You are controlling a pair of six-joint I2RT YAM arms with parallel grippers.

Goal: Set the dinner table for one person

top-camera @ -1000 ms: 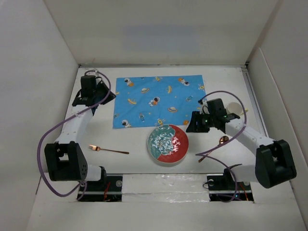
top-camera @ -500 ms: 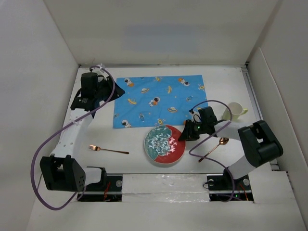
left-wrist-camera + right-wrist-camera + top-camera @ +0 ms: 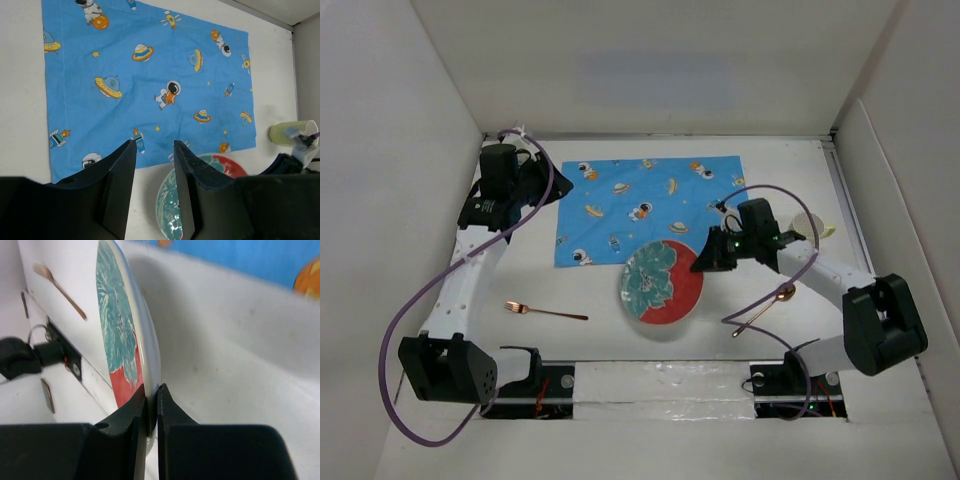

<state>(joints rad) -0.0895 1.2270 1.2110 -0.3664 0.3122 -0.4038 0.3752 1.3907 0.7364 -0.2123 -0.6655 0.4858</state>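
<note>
My right gripper [image 3: 152, 390] pinches the rim of the plate [image 3: 662, 282], which hangs tilted above the dinner table near the placemat's front edge. My left gripper [image 3: 154, 150] hangs spread and empty by the placemat [image 3: 150, 75].

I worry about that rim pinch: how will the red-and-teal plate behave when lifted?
The plate looks rigid and glossy, so it may slip between the right fingers pinching its rim. Held at one edge, it probably pivots downward. Likely breakable if dropped.
</note>
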